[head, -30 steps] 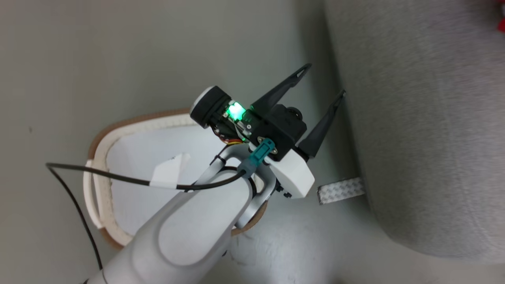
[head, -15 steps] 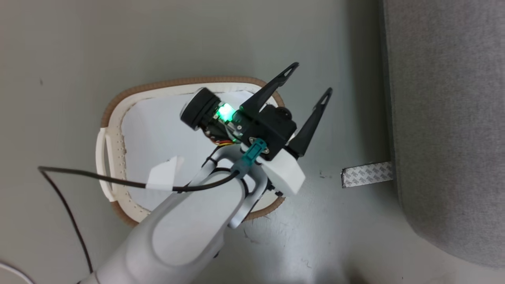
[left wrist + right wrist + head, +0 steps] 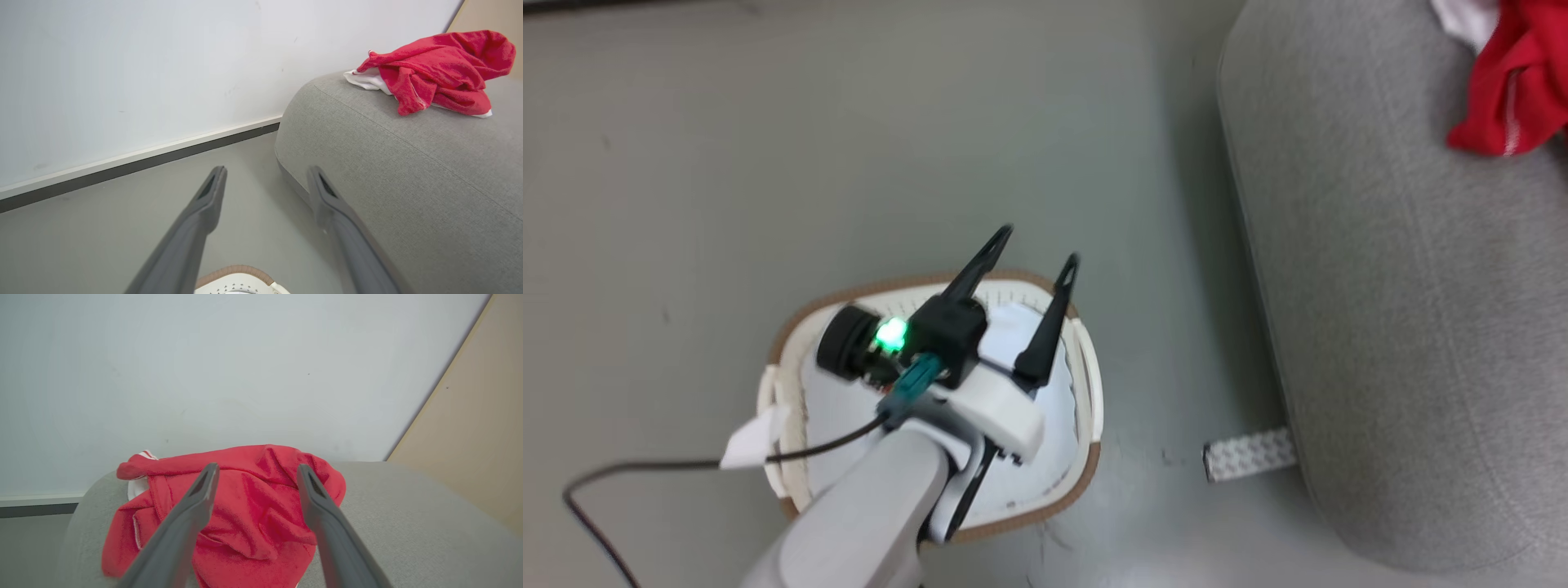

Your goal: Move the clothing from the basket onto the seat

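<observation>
The red clothing [image 3: 1511, 90] lies crumpled on the grey seat [image 3: 1405, 327] at the upper right, with a white panel showing at its edge. On the floor to the seat's left stands the basket [image 3: 1086, 384]; what shows of its inside is pale lining, and my left arm hides the rest. My left gripper [image 3: 1038, 247] hangs open above the basket, fingertips over the far rim. In the left wrist view that gripper [image 3: 266, 169] points at the floor beside the seat [image 3: 408, 171], with the clothing [image 3: 441, 69] beyond. My right gripper [image 3: 257, 467] is open, just short of the clothing [image 3: 253, 522].
A silver strip of tape [image 3: 1250, 453] lies on the floor at the seat's base. A black cable [image 3: 645, 469] with a white tag trails from my left wrist. A white wall with a dark baseboard [image 3: 122, 167] and a beige panel [image 3: 482, 437] stand behind the seat.
The head camera has shifted, bringing the red clothing into view. My open left gripper has drawn back from past the basket's seat-side rim to above the basket's inside.
</observation>
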You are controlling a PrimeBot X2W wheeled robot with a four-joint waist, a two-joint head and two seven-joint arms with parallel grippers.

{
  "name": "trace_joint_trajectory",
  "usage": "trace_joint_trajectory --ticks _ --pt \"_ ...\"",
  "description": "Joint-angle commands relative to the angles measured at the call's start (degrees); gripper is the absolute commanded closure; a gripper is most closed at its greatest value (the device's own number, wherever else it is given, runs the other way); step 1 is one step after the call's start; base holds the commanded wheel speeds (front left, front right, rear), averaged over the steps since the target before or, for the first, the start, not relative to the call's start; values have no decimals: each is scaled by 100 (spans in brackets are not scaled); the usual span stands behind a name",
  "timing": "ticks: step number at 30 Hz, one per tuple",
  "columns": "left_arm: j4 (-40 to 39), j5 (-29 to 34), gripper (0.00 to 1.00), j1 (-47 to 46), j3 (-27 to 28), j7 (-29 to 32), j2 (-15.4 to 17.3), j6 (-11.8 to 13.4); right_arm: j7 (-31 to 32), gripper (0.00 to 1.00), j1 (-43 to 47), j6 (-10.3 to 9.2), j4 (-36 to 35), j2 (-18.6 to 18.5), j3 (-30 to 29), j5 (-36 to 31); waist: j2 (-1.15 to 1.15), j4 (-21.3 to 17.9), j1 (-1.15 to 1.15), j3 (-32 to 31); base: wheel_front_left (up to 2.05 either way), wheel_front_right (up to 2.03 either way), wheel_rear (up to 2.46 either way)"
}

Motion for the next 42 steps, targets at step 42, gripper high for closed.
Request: trace_joint_trajectory --ticks 42 --pt "618 41 0 3564 2742 -682 -629 -414 2 0 4442 -15 -1335 941 2442 1301 0 1147 1 -3198 0 0 0"
